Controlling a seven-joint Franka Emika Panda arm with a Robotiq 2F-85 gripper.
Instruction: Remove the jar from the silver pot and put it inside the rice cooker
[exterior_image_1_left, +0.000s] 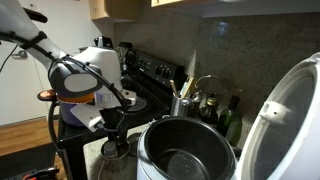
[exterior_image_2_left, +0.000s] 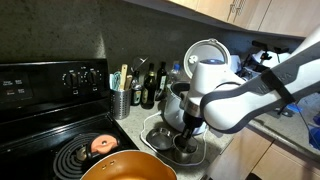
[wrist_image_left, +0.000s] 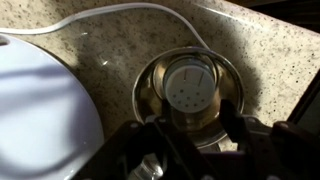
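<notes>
In the wrist view the jar (wrist_image_left: 190, 85), clear glass with a round whitish perforated lid, stands upright inside the small silver pot (wrist_image_left: 146, 72) on the speckled counter. My gripper (wrist_image_left: 195, 125) is open just above the pot, one dark finger on each side of the jar and not touching it. In both exterior views the gripper (exterior_image_1_left: 115, 135) (exterior_image_2_left: 188, 133) reaches down into the silver pot (exterior_image_1_left: 114, 153) (exterior_image_2_left: 180, 150). The rice cooker (exterior_image_1_left: 185, 150) stands open beside it, with a dark inner bowl and a raised white lid (exterior_image_1_left: 290, 115). It is partly hidden behind my arm in an exterior view (exterior_image_2_left: 178, 100).
An orange pot (exterior_image_2_left: 125, 168) sits on the black stove (exterior_image_2_left: 60, 140) beside the counter. A utensil holder (exterior_image_2_left: 120, 98) and several bottles (exterior_image_2_left: 152, 90) stand against the wall. A white cord (wrist_image_left: 100, 15) lies on the counter beside the pot.
</notes>
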